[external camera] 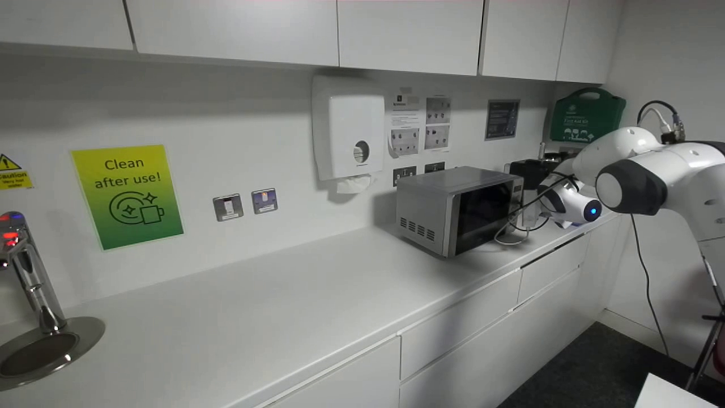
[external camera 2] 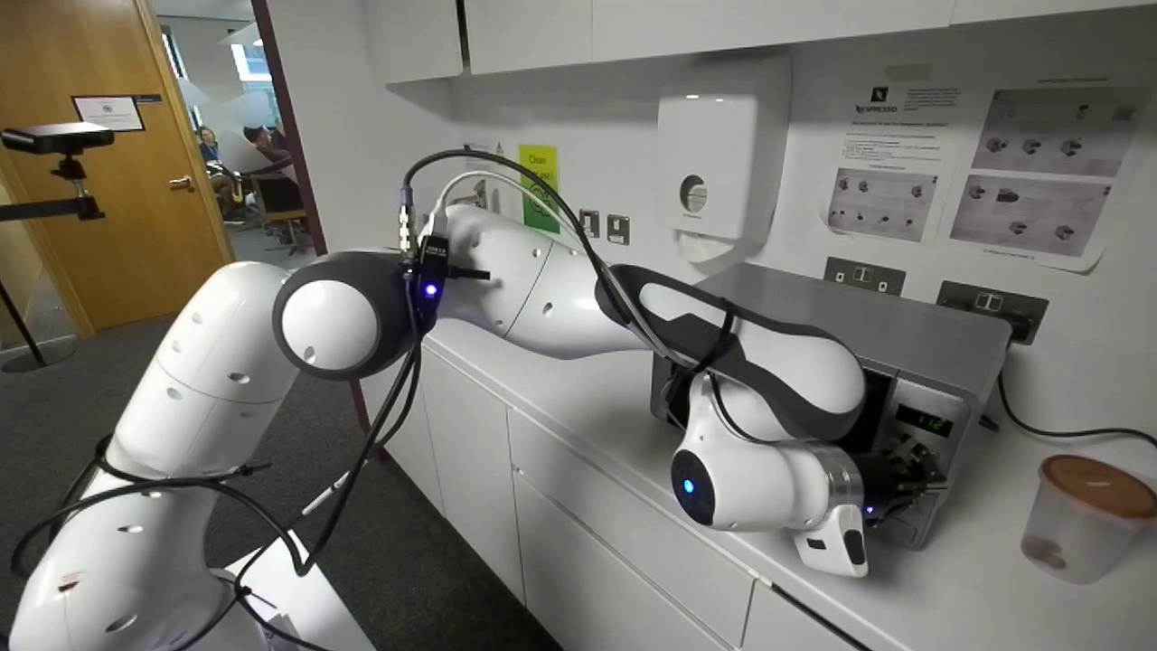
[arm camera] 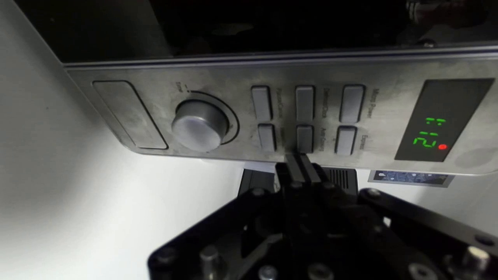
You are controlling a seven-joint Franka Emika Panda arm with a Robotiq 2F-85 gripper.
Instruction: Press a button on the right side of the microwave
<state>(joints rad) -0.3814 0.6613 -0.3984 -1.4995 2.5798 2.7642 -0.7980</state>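
The silver-grey microwave (external camera: 425,212) stands on the counter, also seen in an exterior view (external camera 2: 886,316) partly behind my arm. In the wrist view its control strip (arm camera: 241,147) shows several grey buttons, a round knob (arm camera: 200,126) and a green lit display (arm camera: 439,124). My gripper (arm camera: 297,156) is shut and empty, its fingertips at the lower edge of the lower middle button (arm camera: 304,139). I cannot tell whether they touch it. An exterior view shows the gripper (external camera 2: 922,475) in front of the strip, below the display. Elsewhere its fingers are hidden.
A clear tub with an orange lid (external camera 2: 1098,486) stands on the counter (external camera: 255,294) beside the microwave. A white dispenser (external camera: 351,130) hangs on the wall. Cables run along my arm. A green first aid case (external camera: 586,116) and a sink (external camera: 85,334) sit at opposite ends.
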